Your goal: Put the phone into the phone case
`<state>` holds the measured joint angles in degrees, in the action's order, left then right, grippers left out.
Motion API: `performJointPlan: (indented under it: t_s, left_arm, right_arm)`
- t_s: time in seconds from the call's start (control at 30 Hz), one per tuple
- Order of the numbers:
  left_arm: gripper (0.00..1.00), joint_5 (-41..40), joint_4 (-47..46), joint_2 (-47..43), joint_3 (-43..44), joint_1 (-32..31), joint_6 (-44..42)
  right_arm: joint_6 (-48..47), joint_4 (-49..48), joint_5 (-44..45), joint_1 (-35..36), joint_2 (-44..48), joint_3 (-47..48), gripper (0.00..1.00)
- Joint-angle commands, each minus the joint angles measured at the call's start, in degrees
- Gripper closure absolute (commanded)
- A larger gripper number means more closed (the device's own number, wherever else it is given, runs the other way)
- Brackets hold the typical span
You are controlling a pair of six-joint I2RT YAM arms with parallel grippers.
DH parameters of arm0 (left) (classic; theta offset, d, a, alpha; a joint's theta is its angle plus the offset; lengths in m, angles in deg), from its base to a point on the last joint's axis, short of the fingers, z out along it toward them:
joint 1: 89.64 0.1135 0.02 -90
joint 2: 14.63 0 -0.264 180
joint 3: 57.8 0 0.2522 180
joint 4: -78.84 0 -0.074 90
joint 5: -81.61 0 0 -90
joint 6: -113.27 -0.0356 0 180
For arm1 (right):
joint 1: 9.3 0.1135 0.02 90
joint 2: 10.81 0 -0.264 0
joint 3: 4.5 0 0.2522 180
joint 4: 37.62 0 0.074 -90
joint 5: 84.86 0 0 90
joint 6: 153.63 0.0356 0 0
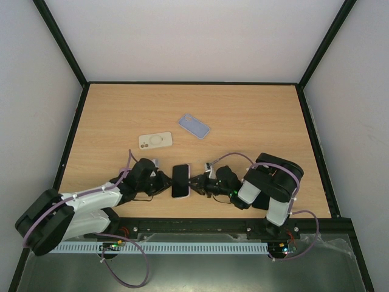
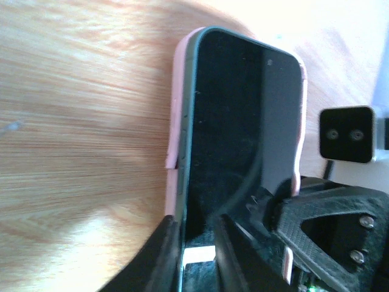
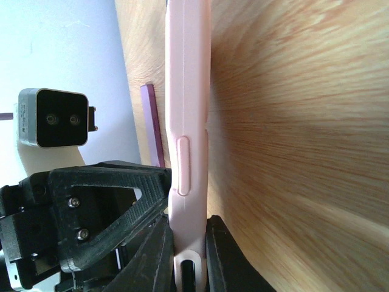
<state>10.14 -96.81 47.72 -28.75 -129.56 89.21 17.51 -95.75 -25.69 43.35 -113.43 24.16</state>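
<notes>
Right gripper (image 3: 189, 243) pinches the right long edge of the pink phone case (image 3: 188, 91), with the phone (image 2: 243, 121) inside it and just ahead, while the left gripper (image 2: 196, 234) straddles the opposite edge, hold unclear; pressing evenly should seat it fully.

Top view, as I see it: light woodgrain bench (image 1: 255, 115), boxed in by a black frame (image 1: 67, 52) with white walls (image 1: 194, 36) behind and at the sides. Two spare cases lie flat mid-bench. The lavender phone case (image 1: 194, 126) sits angled, camera cutout at its far-left corner. The cream phone case (image 1: 155, 141), ring on its back, is left of it and nearer me. They're near each other, not touching. A white slotted cable duct (image 1: 182, 248) runs along the front, on a metal shelf (image 1: 200, 274).
</notes>
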Motion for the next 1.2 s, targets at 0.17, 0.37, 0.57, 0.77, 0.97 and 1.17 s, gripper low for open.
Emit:
performJointPlan:
  t_s: [0.17, 0.37, 0.57, 0.77, 0.97, 1.17]
  left_arm:
    - [0.37, 12.7, 10.4, -19.2, 5.3, 14.8, -5.7]
    - [0.23, 22.4, 10.9, -25.5, 9.9, 20.2, -7.1]
    - [0.3, 29.7, -9.8, -30.3, 6.5, 20.2, 4.7]
    - [0.55, 30.0, -13.8, -31.3, 5.2, 20.2, 6.8]
    - [0.75, 29.5, -20.3, -31.2, 2.2, 20.2, 11.4]
    - [0.97, 27.7, -19.4, -31.2, 2.1, 20.2, 11.5]
  right_arm:
    - [-8.7, 3.5, -6.4, 0.7, 17.3, 3.3, 0.97]
    - [-7.5, 2.0, -12.4, 0.7, 25.5, 5.0, 0.97]
    - [-5.7, 0.5, -16.5, 0.7, 28.4, 6.6, 0.96]
    - [-2.2, -3.9, -16.5, 0.7, 29.7, 6.1, 0.96]
    - [-1.7, -4.2, -16.5, 0.7, 30.3, 6.1, 0.96]
    - [-2.0, -4.0, -16.3, 0.6, 30.3, 5.7, 0.93]
